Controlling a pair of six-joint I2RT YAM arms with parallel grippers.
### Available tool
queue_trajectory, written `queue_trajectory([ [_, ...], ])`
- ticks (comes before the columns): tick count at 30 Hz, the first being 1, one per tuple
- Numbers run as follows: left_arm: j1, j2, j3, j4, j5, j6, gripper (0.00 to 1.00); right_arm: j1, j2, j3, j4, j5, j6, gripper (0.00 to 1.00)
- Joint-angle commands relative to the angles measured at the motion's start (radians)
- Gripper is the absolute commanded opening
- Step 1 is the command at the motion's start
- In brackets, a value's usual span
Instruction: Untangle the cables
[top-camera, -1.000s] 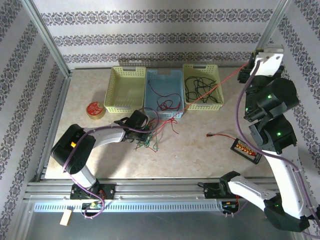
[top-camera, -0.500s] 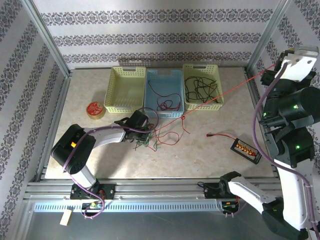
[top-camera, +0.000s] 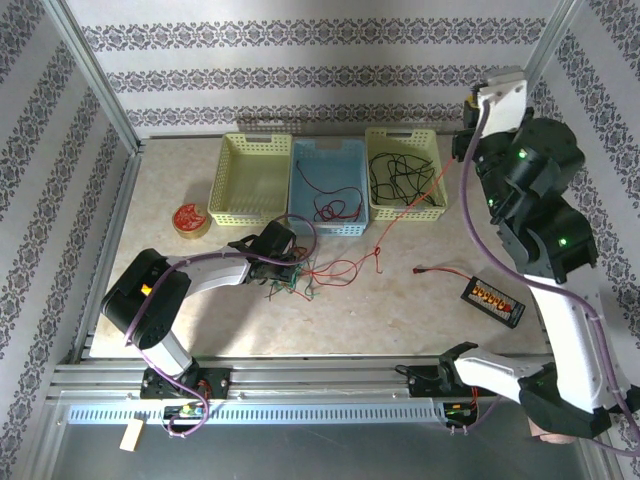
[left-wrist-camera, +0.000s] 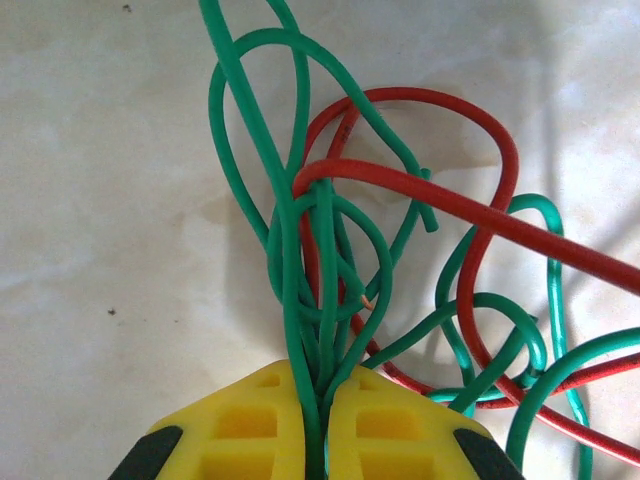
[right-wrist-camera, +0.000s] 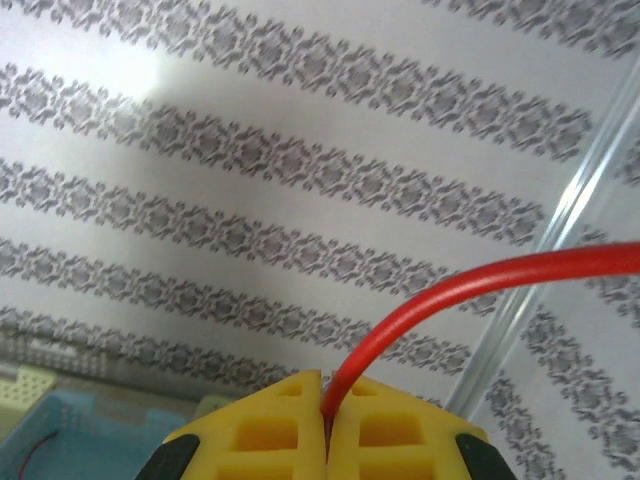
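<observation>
Left wrist camera first: the left gripper has its yellow pads pressed together on a bundle of green cables, low over the marbled tabletop. The green strands loop out from the jaws and knot with a red cable that crosses away to the right. On the right wrist camera, the right gripper is pinched tight on that red cable, raised up in front of the patterned wall. From the top external camera, the tangle lies just in front of the blue basket. The red cable slants from it across the corner of the right-hand yellow basket, up to the right gripper. Black cables lie inside that basket.
</observation>
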Motion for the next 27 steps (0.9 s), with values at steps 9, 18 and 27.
queue_trajectory([
  [9,0.023,-0.042,-0.062,-0.072,0.027,-0.026,0.0,0.054,0.028,-0.115,-0.102,-0.826,0.227,0.0],
  [18,0.045,-0.082,0.005,-0.125,0.035,-0.027,0.0,0.195,0.096,-0.344,-0.057,-0.952,0.306,0.0],
  [27,0.046,-0.211,0.052,-0.132,0.029,0.013,0.0,0.096,0.064,-0.555,-0.01,-0.792,0.352,0.0],
])
